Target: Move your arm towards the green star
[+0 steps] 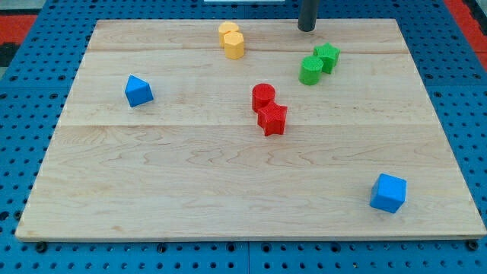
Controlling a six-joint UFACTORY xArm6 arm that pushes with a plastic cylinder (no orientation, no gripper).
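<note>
The green star (328, 56) lies on the wooden board (190, 183) at the upper right, touching a green cylinder-like block (310, 70) just below and left of it. My tip (307, 29) is a dark rod end near the board's top edge, a short way above and left of the green star, not touching it.
Two yellow blocks (232, 39) sit together at the top middle, left of my tip. A red cylinder (263, 96) touches a red star (272, 119) at the centre. A blue block (138, 91) lies at the left, a blue cube (389, 192) at the lower right.
</note>
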